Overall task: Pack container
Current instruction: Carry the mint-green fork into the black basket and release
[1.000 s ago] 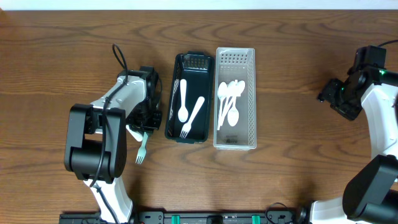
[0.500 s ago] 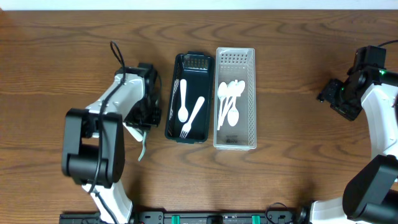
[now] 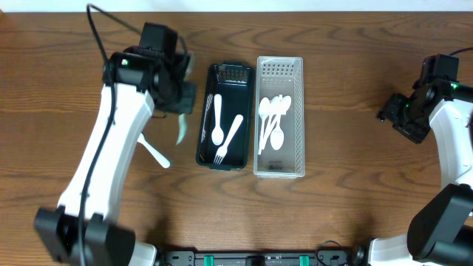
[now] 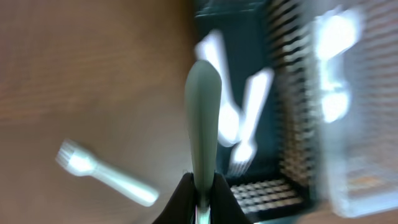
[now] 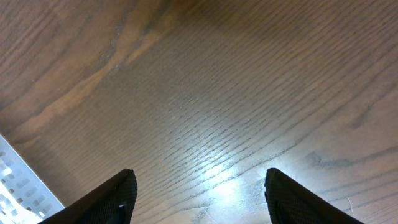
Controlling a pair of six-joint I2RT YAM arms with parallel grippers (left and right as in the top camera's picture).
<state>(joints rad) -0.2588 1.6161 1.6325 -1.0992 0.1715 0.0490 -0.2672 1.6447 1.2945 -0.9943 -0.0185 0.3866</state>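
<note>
My left gripper is shut on a pale green utensil and holds it in the air just left of the black container. In the left wrist view the utensil sticks out from the jaws toward the container; the view is blurred. The black container holds a white spoon and a white fork. The clear perforated container beside it holds several white spoons. My right gripper is open and empty over bare wood at the far right.
A white utensil lies on the table left of the black container; it also shows in the left wrist view. The two containers stand side by side at the table's middle.
My left arm has lifted the pale green utensil off the table and swung up and toward the far left corner of the black container. The white utensil stayed on the table. The right arm has not moved.
</note>
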